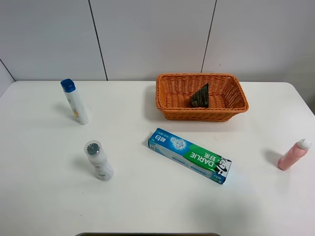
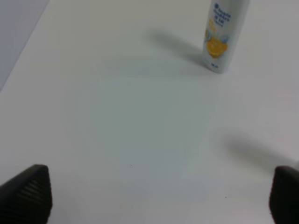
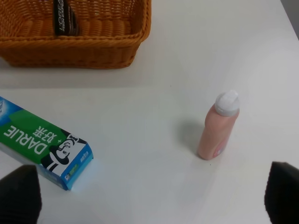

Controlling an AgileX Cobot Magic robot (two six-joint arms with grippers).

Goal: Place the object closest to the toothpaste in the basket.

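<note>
The blue-green Darlie toothpaste box [image 1: 190, 155] lies flat at the table's middle; its end shows in the right wrist view [image 3: 44, 147]. The orange wicker basket [image 1: 167, 98] stands behind it and holds a dark packet [image 1: 200, 96], which also shows in the right wrist view [image 3: 64, 16] inside the basket [image 3: 93, 49]. A pink bottle [image 1: 293, 154] stands to the right, also in the right wrist view [image 3: 218, 126]. My right gripper [image 3: 149, 196] is open and empty, short of the pink bottle. My left gripper [image 2: 161, 200] is open and empty over bare table. Neither gripper shows in the exterior view.
A white bottle with a blue cap [image 1: 75, 102] stands at the far left, and its base shows in the left wrist view [image 2: 222, 37]. A white bottle with a grey cap [image 1: 99, 161] stands left of the toothpaste. The white table [image 1: 147, 206] fills the view.
</note>
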